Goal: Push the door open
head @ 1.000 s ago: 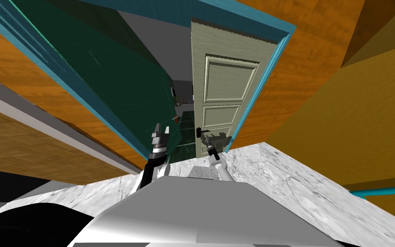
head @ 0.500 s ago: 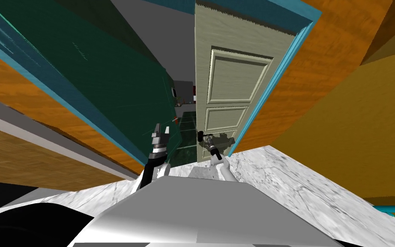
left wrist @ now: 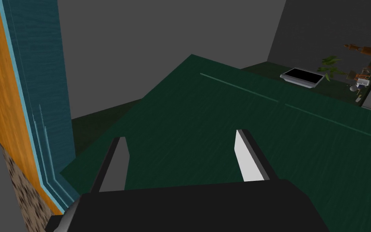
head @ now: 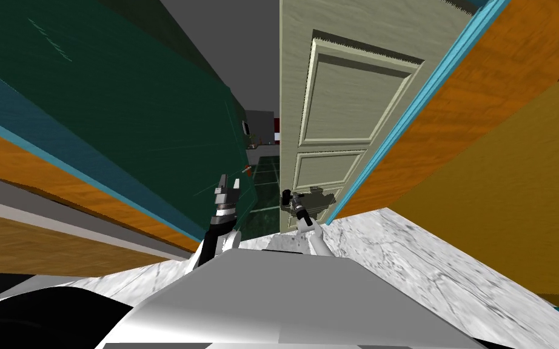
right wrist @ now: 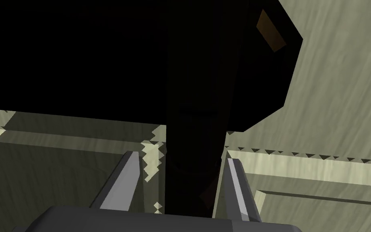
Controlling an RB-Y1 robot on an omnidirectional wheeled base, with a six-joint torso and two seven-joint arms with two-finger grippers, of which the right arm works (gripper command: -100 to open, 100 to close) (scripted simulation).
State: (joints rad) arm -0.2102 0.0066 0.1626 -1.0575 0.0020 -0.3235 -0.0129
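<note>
**Door well ajar, push not finished**

Picking up the cream panelled door (head: 339,109) upper centre-right in the head view. Standing ajar, hinged along the teal door frame (head: 411,103) on its right, free edge dead centre of the picture. Plenty of gap showing left of that edge, across to the dark green wall (head: 151,121), with green tiled floor (head: 266,169) visible through the opening. Reads as a good part of the job done: off its frame and angled into the room beyond. Left to do, most likely: more push until the opening is fully clear.

On to orientation. Upright, with the long axis running from lower centre up to the top edge, leaning a touch right with the camera's slant. Panelled face turned toward the left of the picture and the camera, free edge pointing away into the far room.

Down now to the black door handle (head: 285,196), lower centre, just beside the free edge. Right end effector (head: 295,199) right on it. From the right wrist view, closed in around the door handle (right wrist: 192,133), fingers (right wrist: 239,189) either side of it. Long axis of the door handle heading straight away from the end effector (right wrist: 182,159), pale door (right wrist: 333,100) behind.

Left end effector (head: 226,180) left of centre, spread wide (left wrist: 180,141), gripping nothing, facing the green wall.
</note>
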